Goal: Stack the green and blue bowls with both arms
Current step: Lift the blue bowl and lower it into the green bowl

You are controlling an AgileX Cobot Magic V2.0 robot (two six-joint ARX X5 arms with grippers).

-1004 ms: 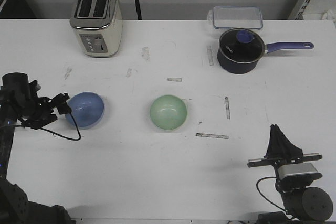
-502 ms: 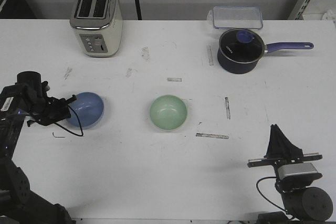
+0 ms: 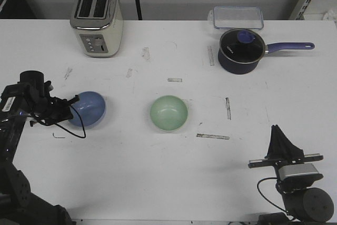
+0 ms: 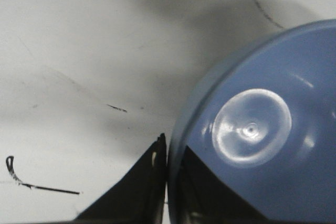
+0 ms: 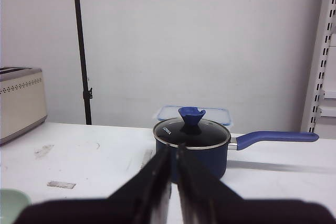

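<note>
left tool: pinching a rim | right tool: closed, parked

White table, scuffed, with tape strips. On it: blue bowl at the left gripper; green bowl further right; toaster, saucepan and clear container far beyond the grippers.

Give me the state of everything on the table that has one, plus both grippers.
Blue bowl: upright, its rim between the left gripper's fingers.
Green bowl: upright, empty, standing alone mid-table.
Left gripper: closed on the blue bowl's rim.
Right gripper: shut, holding nothing, parked near the table's front edge.
Saucepan: upright, glass lid on.
Toaster: upright, slots empty.
Plastic container: lid on, behind the saucepan.
</note>
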